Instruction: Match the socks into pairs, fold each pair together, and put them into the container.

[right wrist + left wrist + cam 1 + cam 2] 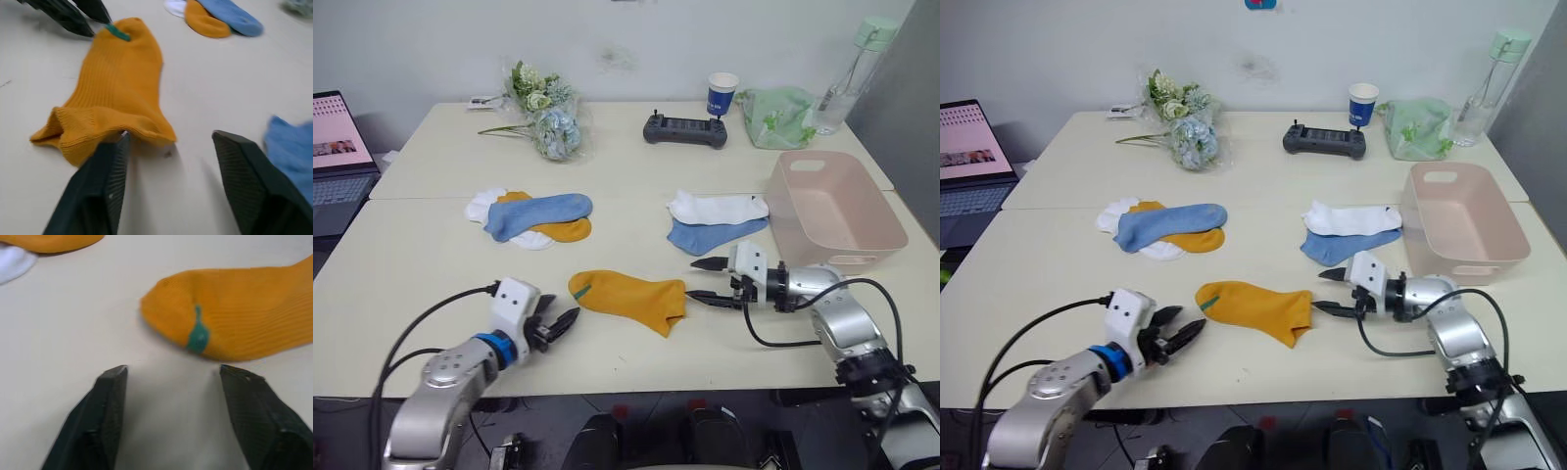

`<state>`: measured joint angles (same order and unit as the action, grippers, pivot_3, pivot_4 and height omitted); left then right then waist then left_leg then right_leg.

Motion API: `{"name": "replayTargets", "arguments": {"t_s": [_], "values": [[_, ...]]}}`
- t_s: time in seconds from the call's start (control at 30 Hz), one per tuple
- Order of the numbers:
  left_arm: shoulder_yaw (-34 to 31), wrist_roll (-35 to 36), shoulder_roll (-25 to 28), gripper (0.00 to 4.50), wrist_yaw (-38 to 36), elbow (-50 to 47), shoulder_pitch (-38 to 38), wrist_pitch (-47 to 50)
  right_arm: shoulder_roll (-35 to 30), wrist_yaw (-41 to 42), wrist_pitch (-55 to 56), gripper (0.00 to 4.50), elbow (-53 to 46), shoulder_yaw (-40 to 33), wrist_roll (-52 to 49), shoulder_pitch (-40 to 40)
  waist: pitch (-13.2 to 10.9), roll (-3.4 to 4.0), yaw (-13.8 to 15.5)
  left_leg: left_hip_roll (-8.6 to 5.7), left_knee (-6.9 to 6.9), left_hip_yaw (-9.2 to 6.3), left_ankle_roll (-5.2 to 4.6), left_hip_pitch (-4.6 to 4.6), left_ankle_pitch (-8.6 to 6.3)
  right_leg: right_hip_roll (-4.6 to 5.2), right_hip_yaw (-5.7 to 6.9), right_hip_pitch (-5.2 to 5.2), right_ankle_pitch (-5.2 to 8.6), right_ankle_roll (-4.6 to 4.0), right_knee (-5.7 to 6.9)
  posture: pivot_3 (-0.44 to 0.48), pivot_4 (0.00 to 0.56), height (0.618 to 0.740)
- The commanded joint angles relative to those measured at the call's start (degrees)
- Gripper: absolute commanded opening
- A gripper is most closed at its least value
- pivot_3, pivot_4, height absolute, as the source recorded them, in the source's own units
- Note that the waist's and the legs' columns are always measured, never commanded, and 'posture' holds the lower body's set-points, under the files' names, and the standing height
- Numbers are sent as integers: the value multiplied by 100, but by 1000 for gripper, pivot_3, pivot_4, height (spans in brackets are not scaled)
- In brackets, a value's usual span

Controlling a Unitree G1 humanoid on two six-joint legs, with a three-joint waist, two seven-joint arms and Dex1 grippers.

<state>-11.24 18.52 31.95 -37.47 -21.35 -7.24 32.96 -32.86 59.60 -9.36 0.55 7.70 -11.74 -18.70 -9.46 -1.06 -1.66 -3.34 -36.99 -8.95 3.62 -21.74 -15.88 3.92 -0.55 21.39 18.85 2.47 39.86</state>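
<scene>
**Gripping the lone mustard sock at both ends**

You are at the pick-up of the single mustard sock [628,298], which lies flat near the front edge of the desk [431,245], roughly midway along it. Its toe end, marked by the green stripe [198,335], points toward the left gripper [558,323]; its open cuff points toward the right gripper [709,279].

Procedure, as judged from this layout:
1. Lower both sets of fingers to the desk surface before closing, so the lower finger slides under the fabric rather than pushing it.
2. Advance the left gripper until the stripe sits between its fingers. The toe is just ahead of the tips and not yet between them.
3. Advance the right gripper onto the raised cuff. One finger [105,181] is at the cuff edge; contact cannot be confirmed.
4. Close both ends together to avoid dragging the sock sideways.

Its mate, the second mustard sock [563,231], lies under a light blue sock [536,213] and over a white sock [484,206] in the pile toward the left side of the desk. A second white sock [717,207] and blue sock [710,235] lie next to the pink container [886,235], which stands at the right edge.

Arm pose: both forearms lie low and near level over the front edge, angled inward toward the sock. Both grippers are spread wide and hold nothing.
</scene>
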Motion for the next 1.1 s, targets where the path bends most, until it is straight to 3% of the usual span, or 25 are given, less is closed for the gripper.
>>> {"name": "replayTargets", "arguments": {"t_s": [0.03,0.17,0.37,0.53,0.67,0.9,1.0,1.1], "values": [[-212,221,364,4035,-534,328,439,-407,18,-435,-992,2793,-883,-433,-577,368,0,0,3,0,0,1,0,1,0,0,-2,0,0,0,-1,0,150,740],[197,9,703,4035,-1089,1150,1184,-926,263,-1105,-2329,2793,-1622,-528,-1041,698,0,0,3,-3,0,-2,-1,-1,0,2,3,-1,0,0,0,0,150,740],[855,-350,663,4035,-1536,2455,2221,-1527,901,-2104,-3718,2793,-2103,-600,-1507,723,0,0,-26,1,3,-6,-1,-1,0,-2,7,2,0,0,0,0,150,740],[1149,-485,669,4035,-1812,2795,2379,-1810,1050,-2331,-4509,2793,-2557,-559,-1963,816,0,0,-26,-6,3,-5,-1,-3,-1,-1,1,5,0,0,-4,0,150,740],[1181,-478,645,3190,-1849,2844,2352,-1872,1087,-2463,-4608,2255,-2603,-536,-2055,809,0,0,-22,-5,2,-12,-3,-4,-2,0,6,6,0,0,-1,0,150,740],[977,-128,493,1012,-1612,2153,1942,-1357,935,-2439,-4464,0,-2220,-531,-1933,532,0,0,-36,-5,2,-10,-9,-2,-5,-1,4,6,0,1,1,0,150,740],[873,129,373,80,-1312,1426,1522,-818,897,-2371,-4285,0,-1769,-560,-1837,170,0,0,-37,-5,2,-10,-9,-2,-5,0,3,6,0,1,2,0,150,740],[739,400,171,30,-815,654,1080,-107,803,-2182,-4135,0,-1232,-504,-1785,-273,0,0,-59,-4,2,-8,-12,-1,-6,0,-1,6,0,0,3,0,150,740]]}}
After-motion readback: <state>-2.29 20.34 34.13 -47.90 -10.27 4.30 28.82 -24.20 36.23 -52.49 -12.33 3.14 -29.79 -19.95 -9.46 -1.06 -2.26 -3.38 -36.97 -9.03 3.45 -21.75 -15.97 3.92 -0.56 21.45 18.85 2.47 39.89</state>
